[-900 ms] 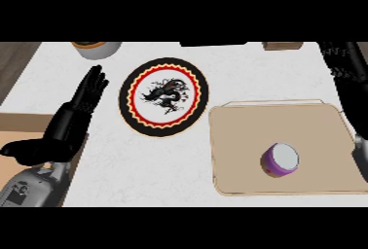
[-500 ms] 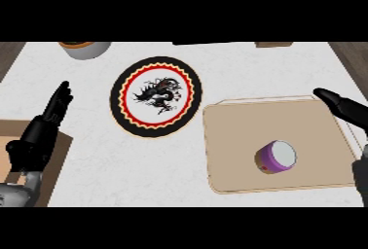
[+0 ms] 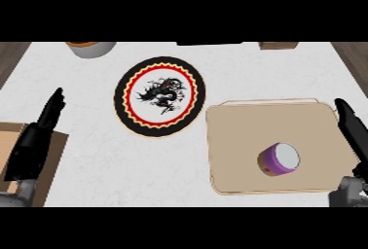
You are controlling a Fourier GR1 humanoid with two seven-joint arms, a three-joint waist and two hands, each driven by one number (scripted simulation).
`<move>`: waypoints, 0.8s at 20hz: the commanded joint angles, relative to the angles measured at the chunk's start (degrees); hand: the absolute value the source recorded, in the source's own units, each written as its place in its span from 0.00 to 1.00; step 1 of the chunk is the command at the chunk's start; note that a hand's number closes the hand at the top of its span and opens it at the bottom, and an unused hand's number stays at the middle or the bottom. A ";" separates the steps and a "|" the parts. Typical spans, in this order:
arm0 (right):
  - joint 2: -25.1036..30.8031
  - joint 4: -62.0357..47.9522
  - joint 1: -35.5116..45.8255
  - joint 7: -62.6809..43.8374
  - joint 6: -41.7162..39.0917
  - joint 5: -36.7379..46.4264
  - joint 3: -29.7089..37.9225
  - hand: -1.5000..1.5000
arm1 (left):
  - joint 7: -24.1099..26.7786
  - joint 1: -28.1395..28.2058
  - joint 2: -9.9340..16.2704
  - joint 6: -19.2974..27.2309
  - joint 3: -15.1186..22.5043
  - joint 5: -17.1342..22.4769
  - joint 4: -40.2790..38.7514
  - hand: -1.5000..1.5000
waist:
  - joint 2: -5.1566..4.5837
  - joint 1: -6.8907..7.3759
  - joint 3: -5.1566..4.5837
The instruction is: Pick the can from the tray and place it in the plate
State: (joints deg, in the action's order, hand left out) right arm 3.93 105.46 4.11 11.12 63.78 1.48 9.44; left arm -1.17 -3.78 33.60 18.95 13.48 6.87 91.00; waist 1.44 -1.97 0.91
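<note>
The short purple can with a white top (image 3: 280, 159) lies in the flat beige square tray (image 3: 244, 126), just inboard of the right hand (image 3: 352, 127), whose straight fingers hold nothing at the tray's right edge. The left hand (image 3: 36, 136) rests open and empty at the counter's left. Between both hands sits the round black plate with red ring and dragon motif (image 3: 159, 96).
</note>
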 commanded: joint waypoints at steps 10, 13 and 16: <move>-3.90 2.16 -28.37 -12.38 9.17 12.13 -25.98 0.00 | 0.70 5.50 0.55 1.02 0.26 -2.06 0.20 0.50 | -1.86 2.59 -1.65; -3.92 3.72 -33.01 -16.69 9.35 14.07 -27.97 0.00 | 1.23 6.50 0.95 -0.34 -0.10 -0.90 0.45 0.50 | -2.25 3.46 -1.76; -3.92 4.14 -38.00 -21.37 6.45 16.35 -29.67 0.00 | 1.41 6.86 0.41 0.64 0.58 -2.37 0.58 0.50 | -2.65 4.17 -1.67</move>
State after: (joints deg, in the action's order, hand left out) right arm 0.00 109.45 -28.17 -4.94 70.35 15.18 -17.36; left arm -1.58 -2.22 34.28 19.49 14.38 4.17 95.96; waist -0.04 0.76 0.76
